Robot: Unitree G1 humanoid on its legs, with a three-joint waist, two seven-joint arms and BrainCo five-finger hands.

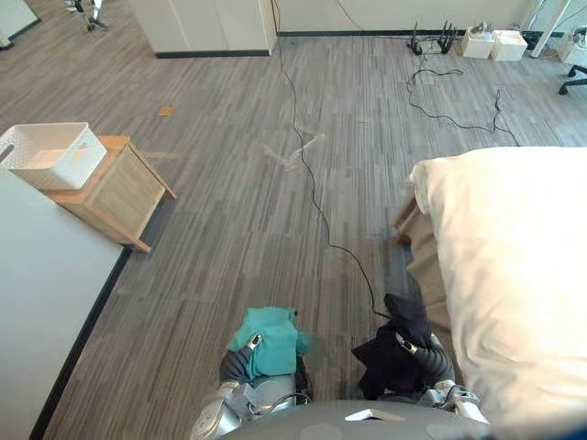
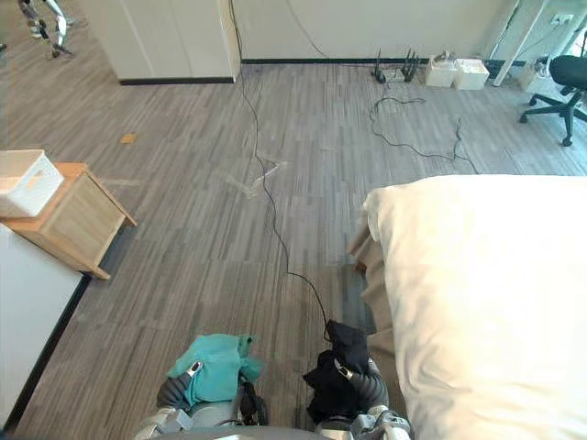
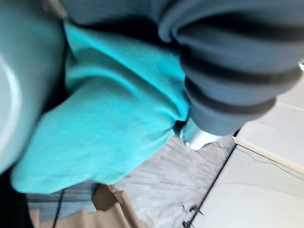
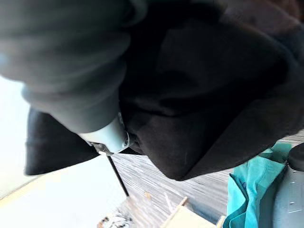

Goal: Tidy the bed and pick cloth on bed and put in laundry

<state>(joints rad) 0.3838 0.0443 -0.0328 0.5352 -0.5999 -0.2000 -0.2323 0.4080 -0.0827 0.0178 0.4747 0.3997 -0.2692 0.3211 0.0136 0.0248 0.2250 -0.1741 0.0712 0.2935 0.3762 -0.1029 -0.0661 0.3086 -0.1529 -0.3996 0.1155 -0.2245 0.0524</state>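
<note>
Left hand (image 1: 240,360) clutches bunched teal cloth (image 1: 275,337), right hand (image 1: 424,356) clutches black cloth (image 1: 387,359); both near, just left of bed (image 1: 514,257). Cloths look soft, light, floppy: best gripped mid-bunch so ends don't trail. Basket (image 1: 50,154) far left.

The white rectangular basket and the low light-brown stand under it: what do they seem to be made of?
The white rectangular basket looks like matt moulded plastic: even white walls with cut-out handle slots. The low light-brown stand looks like pale wood or veneer, matt: flat panels with faint grain; which one, I cannot tell.
</note>
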